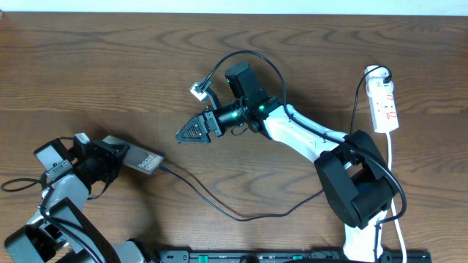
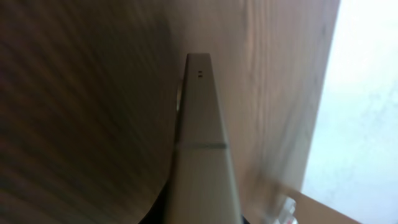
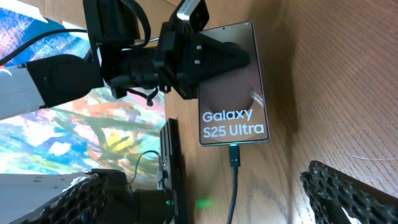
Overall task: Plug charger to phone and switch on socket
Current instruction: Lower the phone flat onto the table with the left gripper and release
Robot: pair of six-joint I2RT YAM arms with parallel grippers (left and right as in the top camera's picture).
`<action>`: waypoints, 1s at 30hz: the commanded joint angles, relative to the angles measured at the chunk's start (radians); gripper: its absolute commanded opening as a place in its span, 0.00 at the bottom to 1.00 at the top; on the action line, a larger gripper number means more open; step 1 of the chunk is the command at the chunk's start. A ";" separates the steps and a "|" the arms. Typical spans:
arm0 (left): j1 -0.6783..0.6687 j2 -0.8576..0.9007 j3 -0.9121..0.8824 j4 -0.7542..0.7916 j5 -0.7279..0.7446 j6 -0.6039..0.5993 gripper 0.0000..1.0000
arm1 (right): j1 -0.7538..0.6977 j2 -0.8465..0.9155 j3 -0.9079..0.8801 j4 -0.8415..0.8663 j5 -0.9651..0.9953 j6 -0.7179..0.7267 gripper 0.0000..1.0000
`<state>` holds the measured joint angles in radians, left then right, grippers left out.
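Observation:
The phone (image 1: 144, 162) lies low at the left with my left gripper (image 1: 126, 156) shut on its near end. In the right wrist view its face (image 3: 233, 93) reads "Galaxy S25 Ultra", and the left gripper (image 3: 227, 57) clamps its top. The charger (image 1: 241, 216) runs as a thin black cable across the table; its plug tip (image 3: 234, 155) sits in the phone's bottom port. The left wrist view shows only the phone's thin edge (image 2: 202, 143). The socket (image 1: 384, 106) lies at the far right. My right gripper (image 1: 189, 132) hovers open mid-table, its fingers (image 3: 348, 186) empty.
A black plug (image 1: 376, 72) sits in the socket's far end, and a white cord (image 1: 392, 157) trails toward the front. A black rail (image 1: 292, 256) runs along the table's front edge. The right arm's base (image 1: 358, 186) stands at the right front.

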<state>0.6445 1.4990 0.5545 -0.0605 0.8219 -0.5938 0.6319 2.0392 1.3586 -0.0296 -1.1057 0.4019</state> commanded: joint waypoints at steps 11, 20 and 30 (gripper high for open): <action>0.002 0.000 0.005 -0.096 -0.187 0.021 0.07 | -0.008 -0.008 0.017 -0.013 0.001 -0.007 0.99; 0.002 0.000 0.005 -0.119 -0.187 0.021 0.13 | -0.008 -0.008 0.017 -0.017 0.001 -0.006 0.99; 0.002 0.000 0.005 -0.128 -0.186 0.021 0.30 | -0.008 -0.008 0.017 -0.017 0.001 -0.006 0.99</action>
<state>0.6445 1.4990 0.5541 -0.1833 0.6434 -0.5751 0.6319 2.0392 1.3586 -0.0418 -1.1019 0.4019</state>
